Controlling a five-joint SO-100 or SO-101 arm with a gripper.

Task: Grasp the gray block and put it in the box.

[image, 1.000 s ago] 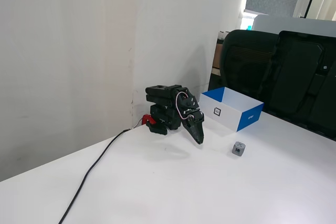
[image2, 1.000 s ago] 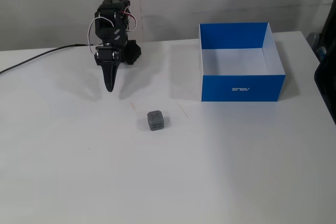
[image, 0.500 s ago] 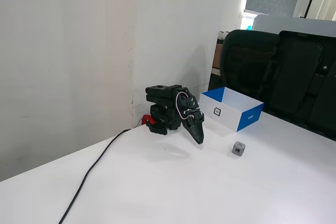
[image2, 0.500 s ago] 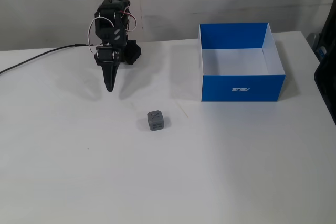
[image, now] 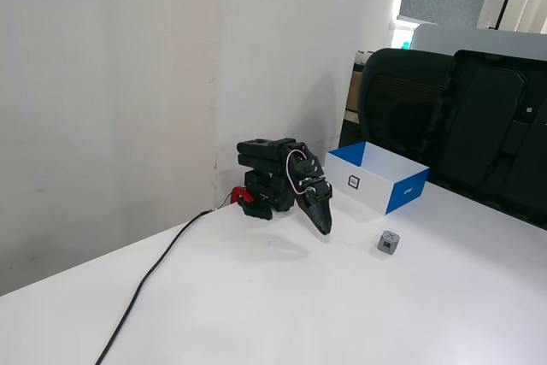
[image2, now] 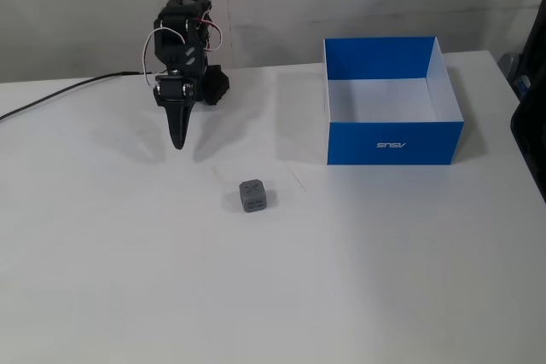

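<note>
Pincer (image2: 178, 141) was closed and empty, fingers pressed together into one dark point aimed down at the table (image2: 128, 279), arm (image2: 183, 44) folded up tight behind it. Same pose in the other fixed view: pincer (image: 324, 229) tucked just in front of the arm's base, tip low over the table. Nothing changed over the last second; arm, pincer and both task items sat exactly where they were. So the run hadn't really started: no reach, no opening.

Block (image2: 252, 196) sat on the table, X mark up, apart from the pincer tip, toward the camera and to the right in the front-on fixed view. Nothing lay between them. In the side view the block (image: 389, 243) was right of the pincer and nearer the camera than the box.

Box (image2: 395, 141) stood farther right, open top, nothing inside; box (image: 408, 191) in the side view showed its small logo on the white side.

Next, by my read: open the pincer, swing out over the block, drop on it.
</note>
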